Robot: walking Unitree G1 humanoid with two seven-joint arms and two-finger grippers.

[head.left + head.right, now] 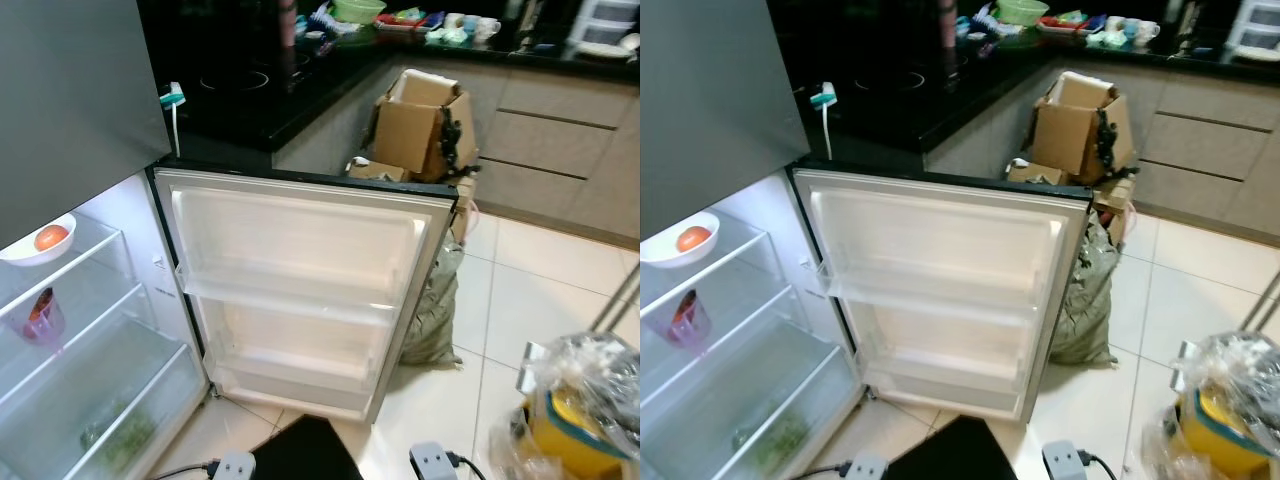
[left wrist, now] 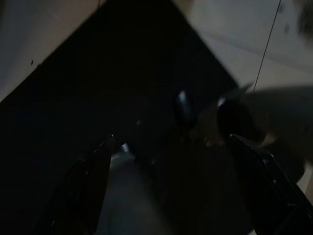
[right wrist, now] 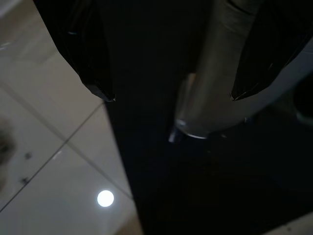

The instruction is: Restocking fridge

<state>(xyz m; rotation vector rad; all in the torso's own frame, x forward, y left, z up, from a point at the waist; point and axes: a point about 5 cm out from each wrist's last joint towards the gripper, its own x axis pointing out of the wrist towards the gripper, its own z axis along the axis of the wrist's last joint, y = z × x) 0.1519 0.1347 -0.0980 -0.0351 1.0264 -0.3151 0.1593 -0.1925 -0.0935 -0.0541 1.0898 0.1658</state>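
Fridge (image 1: 300, 290) stands open ahead, both end effectors hanging low, apart.

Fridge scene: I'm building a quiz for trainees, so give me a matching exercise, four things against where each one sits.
Things:
1. Bowl with an orange fruit
2. Purple cup
3. Cardboard box
4. Plastic bag with something yellow inside

Places:
A. On the floor tiles at the robot's right
B. Top shelf inside the open fridge
C. Against the cabinets behind the fridge door
D. Second shelf inside the fridge

Pairs: 1-B, 2-D, 3-C, 4-A
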